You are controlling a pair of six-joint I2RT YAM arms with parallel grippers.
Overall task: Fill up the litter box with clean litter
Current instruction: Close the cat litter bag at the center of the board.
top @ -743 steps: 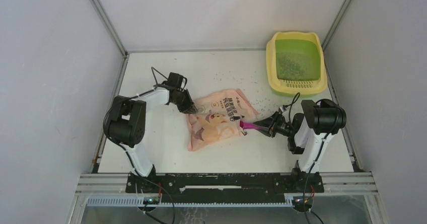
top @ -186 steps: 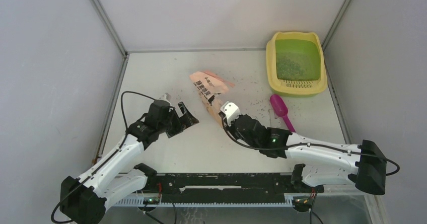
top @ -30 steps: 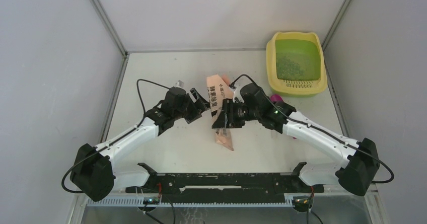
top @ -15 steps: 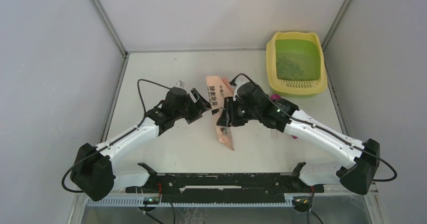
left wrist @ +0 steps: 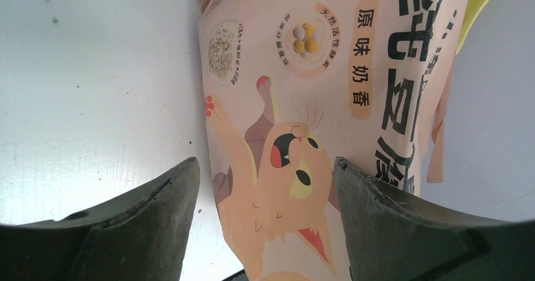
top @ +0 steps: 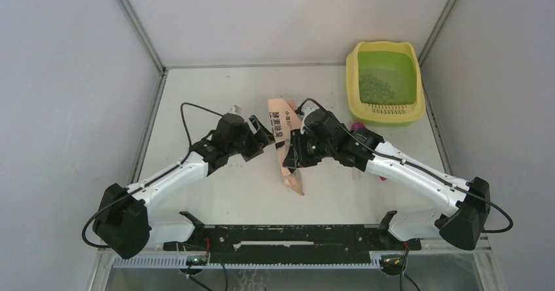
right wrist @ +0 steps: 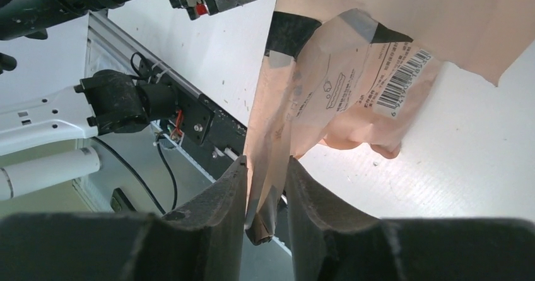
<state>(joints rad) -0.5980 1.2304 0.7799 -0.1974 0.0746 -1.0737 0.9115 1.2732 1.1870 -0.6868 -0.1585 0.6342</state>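
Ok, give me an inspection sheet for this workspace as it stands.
Surface: white table, small dark specks here and there.
Job's things: litter box at far right; litter thinly covering its green basin.
Clutter: peach bag held up mid-table; pink scoop mostly hidden behind the right arm.
End effectors: left end effector open, facing the bag; right end effector pinching the bag's edge.
Cables: black cable looping over each arm.
Surroundings: grey walls, metal frame at near edge.
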